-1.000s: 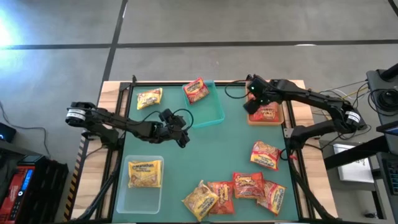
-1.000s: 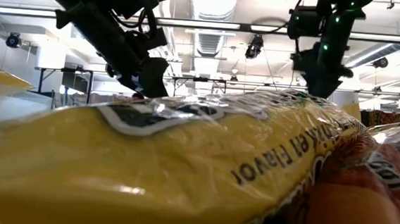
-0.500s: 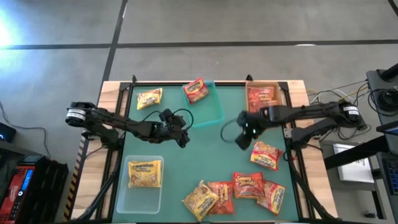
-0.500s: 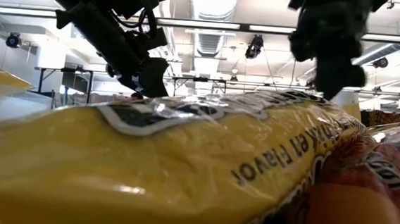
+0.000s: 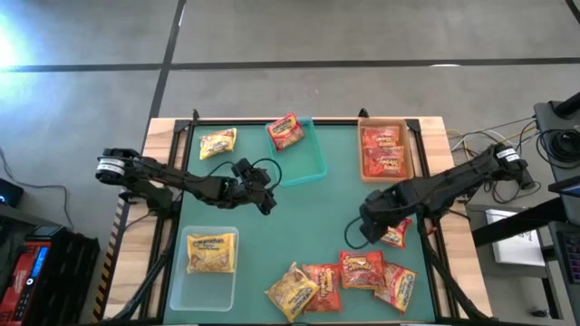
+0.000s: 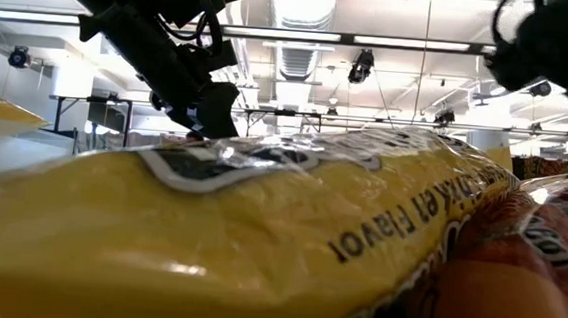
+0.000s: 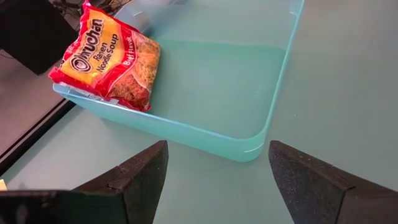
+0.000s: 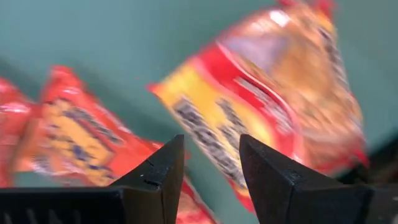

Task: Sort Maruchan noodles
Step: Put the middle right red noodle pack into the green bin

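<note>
Maruchan noodle packets lie scattered about. One red packet (image 5: 393, 234) lies flat on the green table at the right, and my right gripper (image 5: 367, 226) hovers just above it, pointing down, open by a narrow gap (image 8: 211, 168), with nothing between the fingers. The packet (image 8: 261, 106) shows blurred beyond them. My left gripper (image 5: 264, 196) waits open mid-table, facing the teal bin (image 7: 249, 81). A red packet (image 7: 109, 62) leans on that bin's far left corner. Two red packets lie in the tan bin (image 5: 367, 174).
A clear bin (image 5: 195, 292) at the near left holds a yellow packet (image 5: 210, 252). Another yellow packet (image 5: 217, 142) lies at the far left. A pile of one yellow (image 5: 292, 292) and several red packets (image 5: 362, 270) sits along the near edge. The yellow one fills the low view (image 6: 259, 227).
My right gripper has swung from above the tan bin at the far right toward the table's near edge and a little down, tipping from a slant to point nearly straight down. It now hangs over the loose red packet. The left arm has kept still.
</note>
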Controlling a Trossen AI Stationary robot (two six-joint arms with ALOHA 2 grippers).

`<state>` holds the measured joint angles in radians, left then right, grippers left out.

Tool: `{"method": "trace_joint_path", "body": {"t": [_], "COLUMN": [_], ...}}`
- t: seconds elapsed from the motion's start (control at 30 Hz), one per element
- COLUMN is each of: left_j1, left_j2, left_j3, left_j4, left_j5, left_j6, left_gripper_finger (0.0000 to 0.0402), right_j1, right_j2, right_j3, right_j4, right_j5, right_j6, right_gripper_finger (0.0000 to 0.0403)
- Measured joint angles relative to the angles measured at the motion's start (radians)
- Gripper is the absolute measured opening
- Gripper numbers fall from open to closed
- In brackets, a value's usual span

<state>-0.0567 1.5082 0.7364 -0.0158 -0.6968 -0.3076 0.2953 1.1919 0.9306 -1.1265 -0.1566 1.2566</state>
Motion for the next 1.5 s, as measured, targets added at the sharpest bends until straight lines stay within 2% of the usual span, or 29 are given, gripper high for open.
{"method": "trace_joint_path", "body": {"t": [0.13,0.3,0.63,1.07,1.33,1.5], "left_j1": [0.0,0.0,0.0,0.0,0.0,0.0], "left_j2": [0.0,0.0,0.0,0.0,0.0,0.0], "left_j3": [0.0,0.0,0.0,-0.002,-0.006,-0.006], "left_j4": [0.0,0.0,-0.001,0.0,0.002,0.005], "left_j5": [0.0,0.0,0.0,0.0,0.0,0.0], "left_j6": [-0.004,-0.008,-0.013,-0.016,-0.023,-0.024], "left_gripper_finger": [0.0262,0.0262,0.0262,0.0262,0.0262,0.0262], "right_j1": [0.032,0.048,0.047,0.047,0.045,0.042], "right_j2": [0.0,0.018,0.072,0.131,0.19,0.194], "right_j3": [-0.003,-0.025,-0.061,-0.071,-0.069,-0.067], "right_j4": [-0.079,-0.094,-0.086,0.057,0.115,0.248], "right_j5": [0.0,-0.001,-0.008,0.001,0.08,0.169], "right_j6": [0.063,0.071,-0.017,-0.121,-0.181,-0.23], "right_gripper_finger": [0.0139,0.0139,0.0139,0.0139,0.0139,0.0139]}}
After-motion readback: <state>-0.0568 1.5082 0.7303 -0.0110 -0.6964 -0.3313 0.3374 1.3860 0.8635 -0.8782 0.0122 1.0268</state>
